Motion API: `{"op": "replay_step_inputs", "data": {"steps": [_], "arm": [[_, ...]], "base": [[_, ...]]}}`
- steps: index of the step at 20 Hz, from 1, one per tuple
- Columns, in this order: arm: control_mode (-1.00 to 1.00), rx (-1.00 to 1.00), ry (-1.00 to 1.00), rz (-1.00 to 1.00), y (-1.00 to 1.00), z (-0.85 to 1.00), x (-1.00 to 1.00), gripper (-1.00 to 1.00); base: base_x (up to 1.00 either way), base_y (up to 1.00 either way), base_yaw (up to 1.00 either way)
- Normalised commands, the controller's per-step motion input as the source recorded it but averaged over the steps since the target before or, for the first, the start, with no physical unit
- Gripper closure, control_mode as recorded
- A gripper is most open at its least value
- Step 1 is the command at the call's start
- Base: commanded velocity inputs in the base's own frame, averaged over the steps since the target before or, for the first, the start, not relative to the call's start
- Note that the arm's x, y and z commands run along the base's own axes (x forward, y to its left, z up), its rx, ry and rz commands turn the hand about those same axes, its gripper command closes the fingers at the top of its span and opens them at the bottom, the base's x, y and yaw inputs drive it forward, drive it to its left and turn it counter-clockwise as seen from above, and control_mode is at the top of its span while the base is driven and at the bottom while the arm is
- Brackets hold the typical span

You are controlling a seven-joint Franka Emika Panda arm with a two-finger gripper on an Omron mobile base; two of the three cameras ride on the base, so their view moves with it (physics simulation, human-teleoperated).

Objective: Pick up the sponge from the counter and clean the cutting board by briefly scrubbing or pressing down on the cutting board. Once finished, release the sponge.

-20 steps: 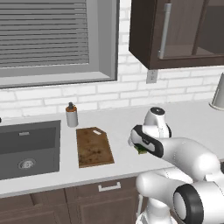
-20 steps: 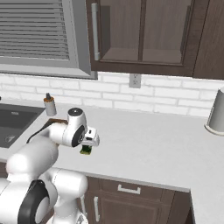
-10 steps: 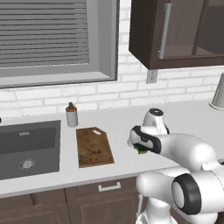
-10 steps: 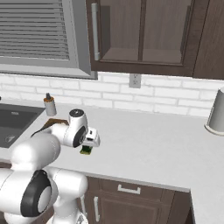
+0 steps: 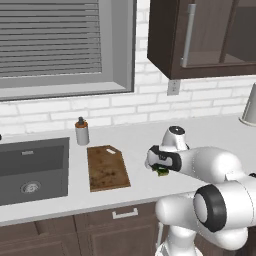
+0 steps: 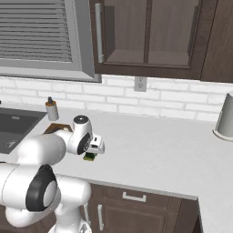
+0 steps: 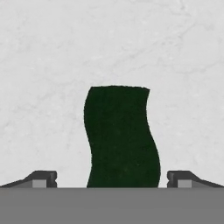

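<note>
The sponge (image 7: 120, 135) lies dark green side up on the light counter (image 7: 48, 65), directly under my hand. My gripper (image 7: 112, 177) is open, one fingertip on each side of the sponge with a gap between each tip and its edges. In the left base view the gripper (image 5: 160, 166) hovers just over the sponge (image 5: 163, 172), to the right of the brown stained cutting board (image 5: 107, 167). In the right base view the sponge (image 6: 89, 157) peeks out below the hand, and a sliver of the board (image 6: 53, 129) shows behind the arm.
A dark sink basin (image 5: 30, 165) sits left of the board, and a small soap bottle (image 5: 81, 131) stands behind it. A pale grey vessel (image 6: 225, 116) stands at the far right of the counter. Dark cabinets hang above.
The hand has sunk slightly toward the sponge. The sponge and the board have not moved.
</note>
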Motion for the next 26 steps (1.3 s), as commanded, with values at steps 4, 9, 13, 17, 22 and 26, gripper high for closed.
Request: {"op": "replay_step_inputs", "data": {"steps": [4,9,13,17,22,26], "arm": [[-1.0,0.0,0.0,0.0,0.0,-0.15,0.06,-1.0],[-1.0,0.0,0.0,0.0,0.0,-0.14,0.04,-1.0],[-1.0,0.0,0.0,0.0,0.0,-0.13,0.03,-1.0],[-1.0,0.0,0.0,0.0,0.0,-0.15,0.04,-1.0],[-1.0,0.0,0.0,0.0,0.0,-0.15,0.02,-1.0],[-1.0,0.0,0.0,0.0,0.0,-0.13,0.0,-1.0]], "base": [[0.0,0.0,0.0],[0.0,0.0,0.0],[0.0,0.0,0.0],[0.0,0.0,0.0],[0.0,0.0,0.0],[0.0,0.0,0.0]]}}
